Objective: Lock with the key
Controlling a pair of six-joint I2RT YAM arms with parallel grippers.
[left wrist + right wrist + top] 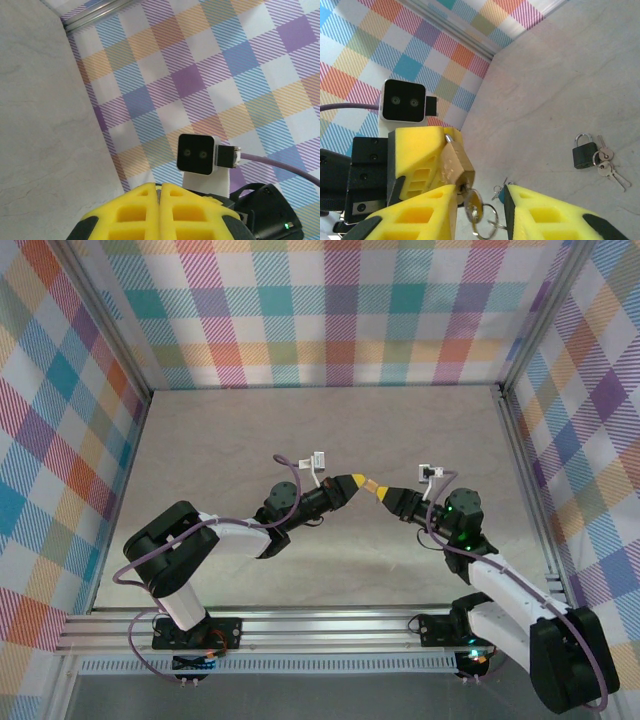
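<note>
My left gripper (445, 145) is shut on a brass padlock (454, 165) and holds it in the air, keyhole end toward my right gripper (480, 195). A brass key (474, 202) with a ring sits in that keyhole, between the right gripper's open fingers. The lock (583, 152), dark with a thin shackle, lies on the table beyond, with ringed keys (609, 170) beside it. Something teal (499, 190) with keys beside it peeks out behind the right finger. From above, the left gripper (355, 483) and the right gripper (380, 493) meet tip to tip mid-table. The left fingers (145, 205) are pressed together.
Plaid walls (330, 310) enclose the grey table (250, 430) on three sides. The right wrist's camera block (197, 154) faces the left one closely. Aluminium rails (300, 625) run along the near edge by the arm bases.
</note>
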